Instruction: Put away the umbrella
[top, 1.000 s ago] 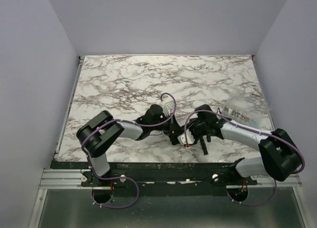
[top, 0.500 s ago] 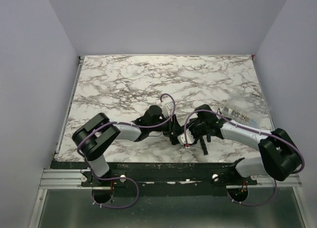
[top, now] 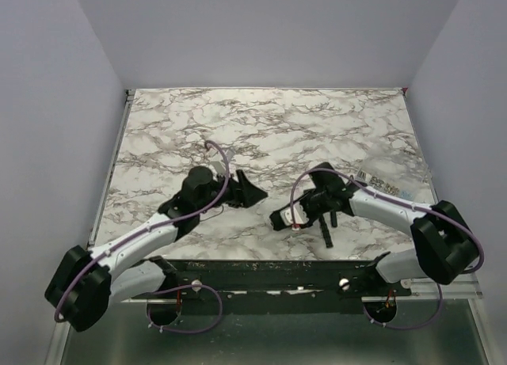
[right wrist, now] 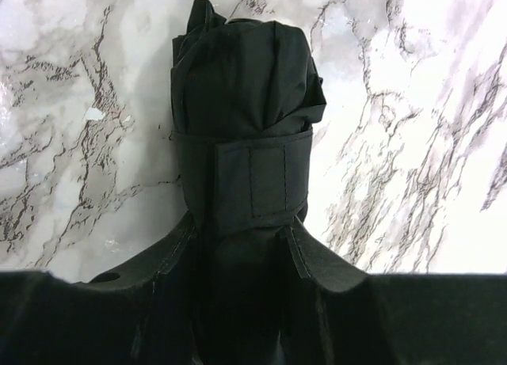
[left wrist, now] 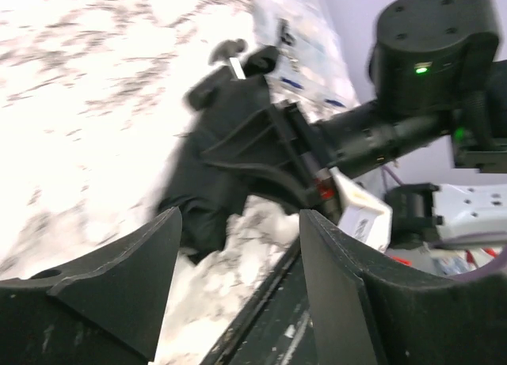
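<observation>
Overhead view: I see a marble table point(top: 238, 119) with both arms reaching in from the bottom edge. The right gripper point(top: 285, 217) sits just below the centre of the frame, closed on the umbrella point(top: 277, 220), which is a short black bundle. Its free end pokes out toward the left. The left gripper point(top: 252, 188) is up and to the left of it, apart from the bundle. Its fingers are spread and point right toward the bundle. A white printed label point(top: 380, 183) lies on the table toward the right edge.

Left wrist view: my left gripper point(left wrist: 238, 218) fills the bottom of the frame, with one finger at lower left and one at lower right. There is a wide gap between them, and nothing is in it. Beyond the gap, in the middle of the frame, the umbrella point(left wrist: 202, 199) shows as a blurred black mass. The right gripper's black frame clamps it from the right. The bundle does not touch the left fingers.

Right wrist view: the umbrella point(right wrist: 242, 127) stands up the centre of the frame, rolled tight, with a flat strap point(right wrist: 242, 179) wrapped around its middle. The right gripper point(right wrist: 242, 226) closes on the bundle's lower end. One finger presses each side just below the strap, at the bottom of the frame. The upper end of the bundle reaches out over the marble, and I cannot tell whether it touches the surface.
</observation>
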Robot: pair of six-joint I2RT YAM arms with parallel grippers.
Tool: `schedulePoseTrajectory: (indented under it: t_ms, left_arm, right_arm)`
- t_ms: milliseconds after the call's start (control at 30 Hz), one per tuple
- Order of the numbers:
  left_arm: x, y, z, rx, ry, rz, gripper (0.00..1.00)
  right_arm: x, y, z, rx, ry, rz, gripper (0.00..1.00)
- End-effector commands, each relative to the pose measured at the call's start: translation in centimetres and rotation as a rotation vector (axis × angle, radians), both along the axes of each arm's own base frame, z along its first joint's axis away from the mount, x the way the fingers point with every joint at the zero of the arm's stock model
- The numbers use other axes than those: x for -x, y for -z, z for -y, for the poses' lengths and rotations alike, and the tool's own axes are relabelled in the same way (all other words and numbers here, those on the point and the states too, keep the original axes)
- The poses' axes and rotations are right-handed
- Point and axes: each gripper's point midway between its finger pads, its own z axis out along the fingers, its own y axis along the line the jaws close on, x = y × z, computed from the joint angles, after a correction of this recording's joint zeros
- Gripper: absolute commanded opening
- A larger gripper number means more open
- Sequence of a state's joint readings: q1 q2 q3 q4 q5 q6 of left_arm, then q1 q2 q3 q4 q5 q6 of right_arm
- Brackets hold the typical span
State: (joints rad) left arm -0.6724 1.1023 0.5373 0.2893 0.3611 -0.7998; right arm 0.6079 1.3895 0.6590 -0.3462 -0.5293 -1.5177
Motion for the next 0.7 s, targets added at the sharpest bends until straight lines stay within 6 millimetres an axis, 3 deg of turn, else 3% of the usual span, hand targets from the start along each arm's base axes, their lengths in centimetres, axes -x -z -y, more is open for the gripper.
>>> schedulePoseTrajectory:
  t_ms: [0,133,300,667]
  left_arm:
    - [-1.0,2.3,-5.9,-0.131,-0.196,0.067,0.73]
    - [-1.4,1.1,-9.9,-0.181,-0.327,0.150,0.96]
    - [-1.1,0.8,-13.4,-0.217,-0.445,0.193,0.99]
    - [-0.3,3.4,-13.7,-0.107,-0.491,0.079,0.99]
  right_arm:
    - [2.6,0.8,1.4,0.098,0.139,-0.263,0.15]
    - [0.8,-1.1,-0.5,0.059,0.204,-0.279,0.15]
    - [-1.0,-1.9,-3.2,0.043,0.290,-0.309,0.14]
    - [-4.6,-2.7,-12.2,0.024,0.446,-0.344,0.17]
